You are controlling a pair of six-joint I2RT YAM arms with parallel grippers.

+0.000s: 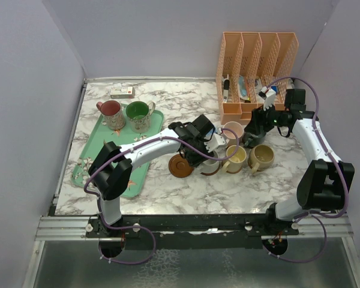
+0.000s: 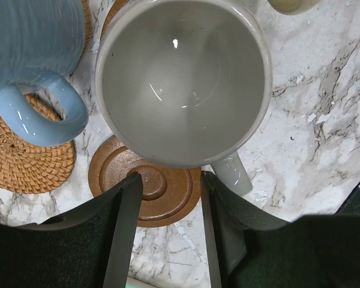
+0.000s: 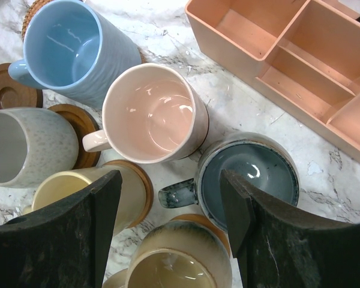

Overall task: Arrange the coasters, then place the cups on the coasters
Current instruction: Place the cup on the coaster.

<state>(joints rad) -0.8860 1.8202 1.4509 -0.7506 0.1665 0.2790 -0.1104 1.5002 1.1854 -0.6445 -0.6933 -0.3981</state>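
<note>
At frame centre, left gripper (image 2: 169, 180) jaws spread over brown coaster (image 2: 162, 197) by grey mug (image 2: 183, 84) | right gripper (image 3: 171, 180) jaws spread

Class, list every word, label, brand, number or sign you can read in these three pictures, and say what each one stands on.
No text can be read in any view.
Small white flat box: printed label, too small to read.
Peach plastic desk organiser: markings on its contents, too blurred to read.
Pale blue ribbed mug, pink mug, dark grey-teal mug, grey-white speckled mug: no lettering visible.
</note>
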